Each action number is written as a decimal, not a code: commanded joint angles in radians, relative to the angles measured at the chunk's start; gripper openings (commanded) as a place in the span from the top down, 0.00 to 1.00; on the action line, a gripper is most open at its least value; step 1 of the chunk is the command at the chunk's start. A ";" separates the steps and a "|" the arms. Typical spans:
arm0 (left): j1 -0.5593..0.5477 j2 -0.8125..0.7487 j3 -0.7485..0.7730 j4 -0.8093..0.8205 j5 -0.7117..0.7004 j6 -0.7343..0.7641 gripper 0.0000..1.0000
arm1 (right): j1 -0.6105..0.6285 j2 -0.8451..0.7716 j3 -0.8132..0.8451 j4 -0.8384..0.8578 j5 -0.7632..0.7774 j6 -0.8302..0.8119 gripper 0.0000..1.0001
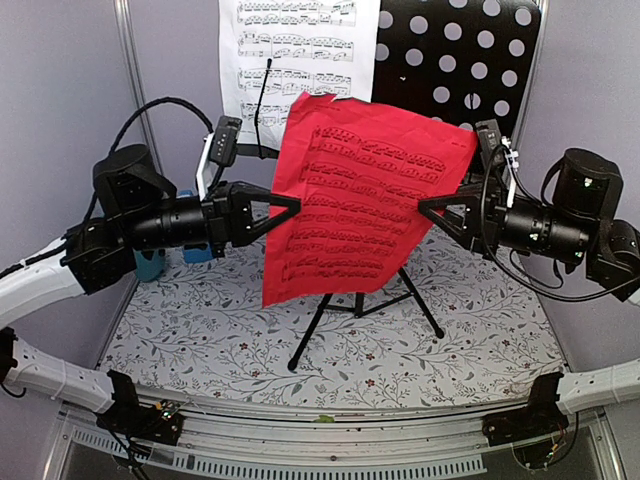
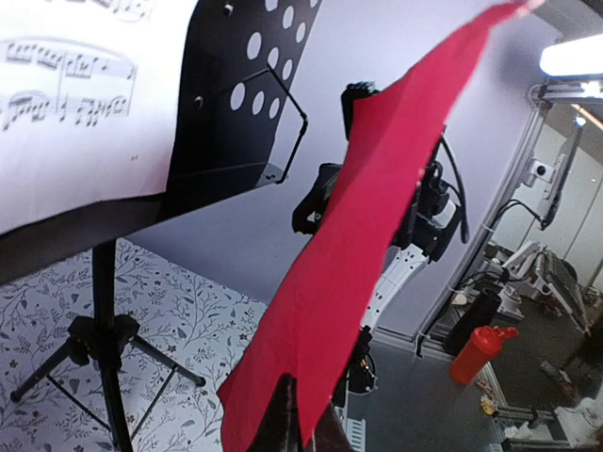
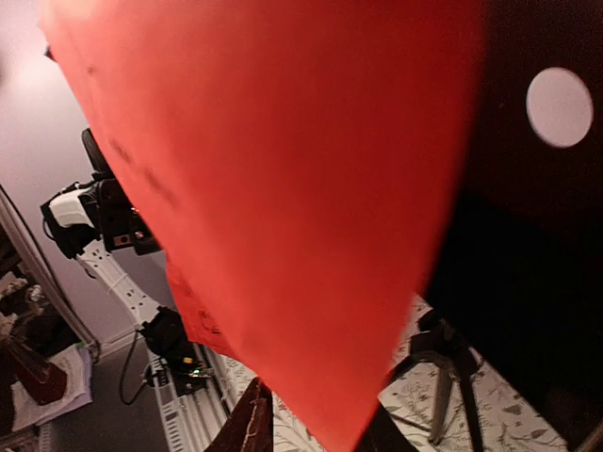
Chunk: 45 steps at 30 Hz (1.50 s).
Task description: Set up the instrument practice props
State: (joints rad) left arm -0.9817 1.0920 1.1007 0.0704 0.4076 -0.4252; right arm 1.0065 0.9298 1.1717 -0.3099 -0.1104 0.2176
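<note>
Seen from above, holds the red sheet [image 1: 365, 195] in mid-air over the counter [image 1: 200, 330], one hand at each side edge. Pinches the 9 o'clock edge with the left hand [image 1: 292, 203], jaws fully closed on the paper, as the left wrist view confirms. Meets the 3 o'clock edge with the right hand [image 1: 425, 207]; cannot tell from any view whether those jaws grip the paper or stand slightly parted around it. Hangs tilted, long axis from about 1 o'clock down to 7 o'clock, printed face toward the arm bases. Places the stand [image 1: 455, 60] behind the sheet, toward 12 o'clock, with the white sheet [image 1: 290, 50] already on the 11 o'clock half of its desk and the perforated 1 o'clock half bare. Judged from this: carry the red sheet up and toward 1 o'clock onto the bare half, right hand nearer that target, left hand certain of its hold. Both arms reach inward, nearly level, forearms along the 9-to-3 line, fingertips pointing at each other across the sheet. Expect the thin paper to sag or slip if one side lets go early.
</note>
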 commanded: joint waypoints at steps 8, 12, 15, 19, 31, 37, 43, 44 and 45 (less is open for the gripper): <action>-0.011 0.207 0.376 -0.305 0.352 0.151 1.00 | -0.004 -0.138 0.064 -0.001 0.320 0.058 0.61; -0.009 0.242 0.433 -0.322 0.463 0.152 1.00 | -0.004 -0.169 0.068 -0.008 0.330 0.070 0.60; -0.007 0.251 0.449 -0.316 0.496 0.145 1.00 | -0.003 -0.182 0.071 -0.008 0.309 0.071 0.60; 0.002 0.245 0.449 -0.274 0.506 0.114 1.00 | -0.003 -0.169 0.085 -0.021 0.272 0.070 0.59; 0.044 0.187 0.410 -0.058 0.548 -0.043 1.00 | -0.004 -0.076 0.148 -0.046 0.286 0.101 0.56; 0.091 0.134 0.405 -0.030 0.387 -0.089 1.00 | -0.004 -0.071 0.180 -0.071 0.346 0.109 0.52; 0.097 0.161 0.461 -0.072 0.253 -0.077 1.00 | -0.003 -0.024 0.280 -0.192 0.363 0.132 0.49; 0.099 0.165 0.468 -0.071 0.237 -0.079 1.00 | -0.005 -0.018 0.294 -0.207 0.354 0.132 0.48; 0.098 0.170 0.478 -0.070 0.216 -0.083 1.00 | -0.005 -0.013 0.306 -0.220 0.344 0.130 0.47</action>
State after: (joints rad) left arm -0.8989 1.2388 1.5383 0.0036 0.7380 -0.4919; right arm 1.0065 0.8967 1.4193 -0.4438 0.2298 0.3340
